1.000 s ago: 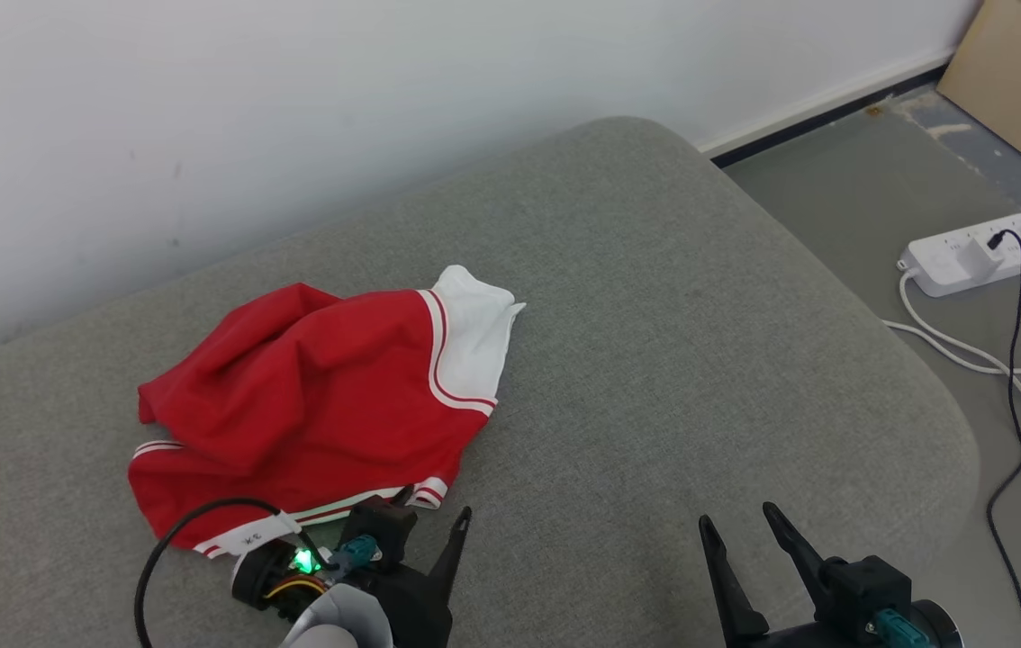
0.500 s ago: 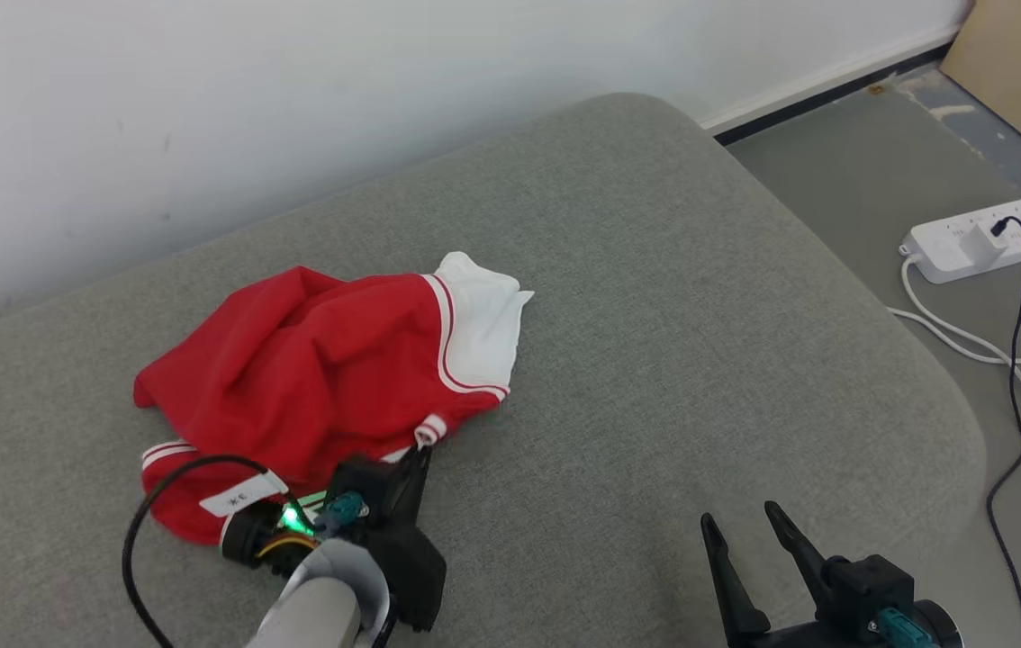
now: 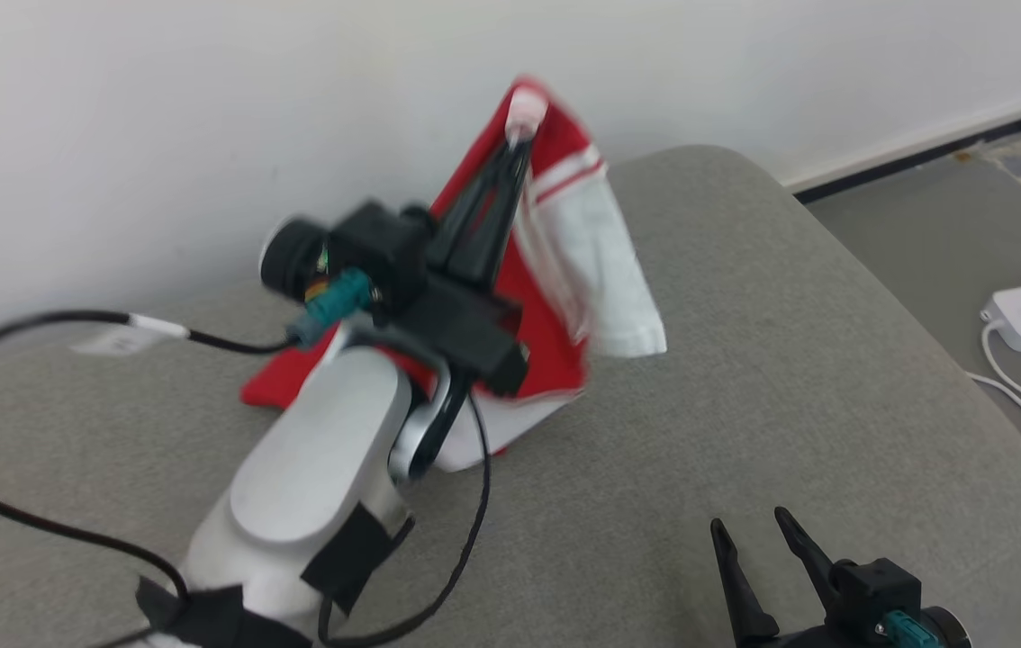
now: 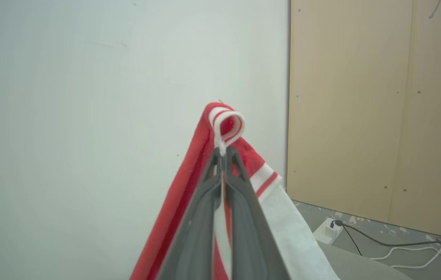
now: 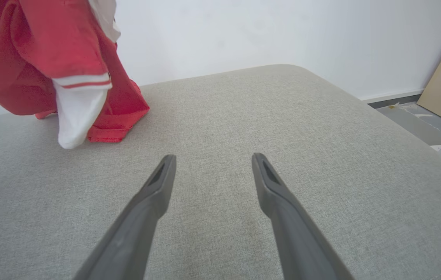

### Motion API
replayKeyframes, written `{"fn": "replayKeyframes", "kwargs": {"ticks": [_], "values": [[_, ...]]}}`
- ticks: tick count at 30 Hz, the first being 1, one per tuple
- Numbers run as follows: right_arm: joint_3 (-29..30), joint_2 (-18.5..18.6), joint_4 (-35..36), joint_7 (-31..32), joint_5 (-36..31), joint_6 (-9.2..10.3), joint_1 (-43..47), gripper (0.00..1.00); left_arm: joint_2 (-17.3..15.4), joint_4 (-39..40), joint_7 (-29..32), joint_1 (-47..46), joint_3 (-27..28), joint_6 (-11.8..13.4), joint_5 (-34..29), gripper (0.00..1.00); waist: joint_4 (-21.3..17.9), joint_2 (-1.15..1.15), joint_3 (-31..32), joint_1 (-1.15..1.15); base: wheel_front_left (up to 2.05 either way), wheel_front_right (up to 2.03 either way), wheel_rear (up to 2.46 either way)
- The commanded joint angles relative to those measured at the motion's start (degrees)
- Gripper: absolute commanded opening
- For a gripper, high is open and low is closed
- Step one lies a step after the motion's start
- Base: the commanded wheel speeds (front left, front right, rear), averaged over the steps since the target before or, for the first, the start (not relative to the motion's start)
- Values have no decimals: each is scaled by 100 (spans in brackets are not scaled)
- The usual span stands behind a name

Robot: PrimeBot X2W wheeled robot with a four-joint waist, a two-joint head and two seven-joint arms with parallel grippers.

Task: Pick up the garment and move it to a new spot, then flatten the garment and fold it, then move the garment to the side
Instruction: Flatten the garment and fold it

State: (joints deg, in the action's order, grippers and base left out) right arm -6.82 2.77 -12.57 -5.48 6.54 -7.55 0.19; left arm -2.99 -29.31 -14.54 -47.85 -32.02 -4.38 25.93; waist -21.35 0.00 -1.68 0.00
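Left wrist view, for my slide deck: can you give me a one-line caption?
Left gripper shut on the striped hem of a red-and-white garment, held up before a white wall.

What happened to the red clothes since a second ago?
The left pincer closed on the striped hem of the red garment and lifted it up from the grey cushion; its bottom still touches there. The right pincer stayed open and low.

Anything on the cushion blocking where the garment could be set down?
Nothing visible. The left gripper is shut on the garment, whose lower end touches the cushion. The open right gripper hovers near the cushion's front edge, apart from the garment.
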Motion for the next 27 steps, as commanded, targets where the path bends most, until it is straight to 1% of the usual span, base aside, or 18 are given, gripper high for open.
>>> {"fn": "replayKeyframes", "kwargs": {"ticks": [1, 5, 7, 8, 11, 14, 15, 17, 21, 24, 26, 27], "values": [[11, -2, 7, 29, 7, 12, 75, 100, 11, 281, 7, -258, -9, 46, 125, 0, 220, 0, 192, 0, 0, 0, 0], [66, -3, 26, 23, -3, 12, 123, 100, 13, 960, 36, -652, 16, 129, 541, 0, 403, 0, 270, 0, 0, 0, 0], [107, -3, 45, 31, -24, 12, 148, 100, 13, 1259, 78, -799, -23, 134, 854, 0, 503, 0, 303, 0, 0, 0, 0], [107, -3, 45, 31, -24, 12, 148, 100, 13, 1259, 78, -799, -23, 134, 854, 0, 503, 0, 303, 0, 0, 0, 0], [149, -3, 57, 44, -40, 12, 178, 100, 14, 1497, 133, -988, -141, 193, 1170, 0, 641, 0, 328, 0, 0, 0, 0], [161, -4, 72, 32, -3, 12, 190, 100, 7, 1542, 109, -857, -156, 367, 1471, 0, 800, 0, 330, 0, 0, 0, 0], [149, -3, 71, 27, 20, 12, 187, 100, -4, 1478, 102, -726, -133, 448, 1479, 0, 849, 0, 326, 0, 0, 0, 0], [117, -3, 66, 18, 57, 12, 183, 100, -190, 1296, 103, -394, -61, 634, 1455, 0, 953, 0, 312, 0, 0, 0, 0], [92, -2, 60, 19, 50, 12, 186, 100, -725, 675, 93, 407, 78, 975, 1377, 0, 1115, 0, 277, 0, 0, 0, 0], [51, -2, 66, 42, 29, 12, 134, 100, -1019, -12, 134, 885, 116, 1059, 1425, 0, 1162, 0, 215, 0, 0, 0, 0], [11, -3, 68, 71, -4, 12, 97, 100, -1191, -484, 112, 1001, 74, 1083, 1326, 0, 1165, 0, 174, 0, 0, 0, 0], [-6, -2, 69, 74, -10, 12, 82, 100, -1253, -722, 124, 1042, 41, 1096, 1278, 31, 1156, 0, 157, 0, 0, 0, 0]]}}
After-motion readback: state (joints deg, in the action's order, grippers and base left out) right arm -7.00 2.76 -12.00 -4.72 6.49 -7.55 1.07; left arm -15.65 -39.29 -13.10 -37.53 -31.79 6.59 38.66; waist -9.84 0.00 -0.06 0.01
